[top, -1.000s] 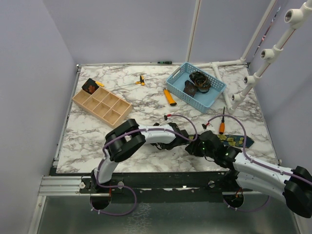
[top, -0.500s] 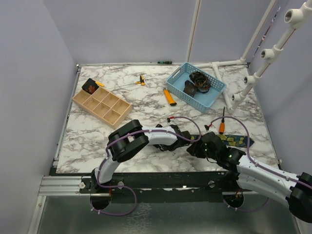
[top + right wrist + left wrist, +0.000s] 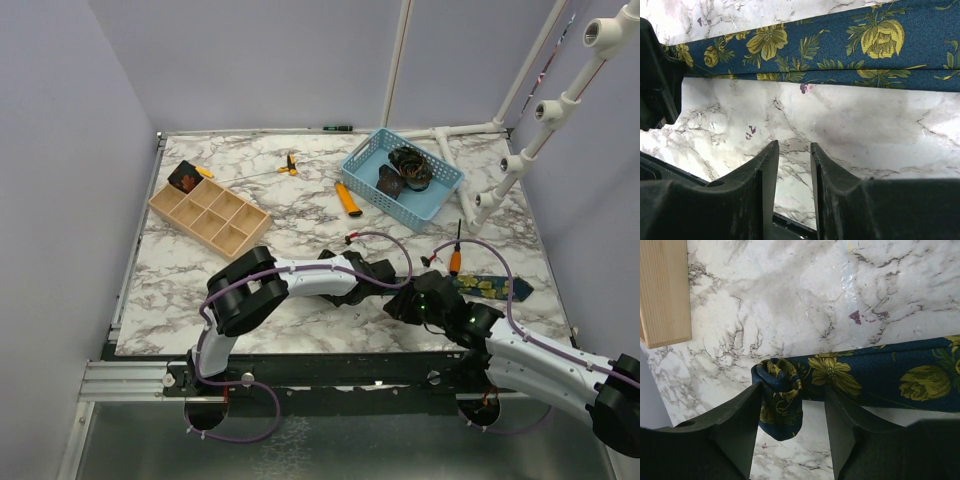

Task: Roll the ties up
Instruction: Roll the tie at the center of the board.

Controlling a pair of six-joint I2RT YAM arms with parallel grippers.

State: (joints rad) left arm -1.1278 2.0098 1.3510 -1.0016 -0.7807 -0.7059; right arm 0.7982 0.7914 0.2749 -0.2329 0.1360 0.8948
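We've got the navy floral tie (image 3: pixel 880 380) flat on the tabletop (image 3: pixel 790 300), one end coiled btw the left end effector's (image 3: pixel 791 410) spread jaws. Right end effector (image 3: pixel 792 150): jaws slightly apart, empty, just beside the strip.

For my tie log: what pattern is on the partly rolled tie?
The tie is navy with yellow-green flowers and leaves, clearest in the right wrist view.

Navy floral tie (image 3: pixel 880 380): woven cloth, fine-grained, matt. Tabletop (image 3: pixel 790 290): marble-pattern, smooth, glossy, with glare patches; compartment tray (image 3: pixel 662 290) pale bare wood, grain showing; basket (image 3: pixel 400 212) blue plastic lattice. Left gripper (image 3: pixel 794 390): finger surfaces matt black plastic.
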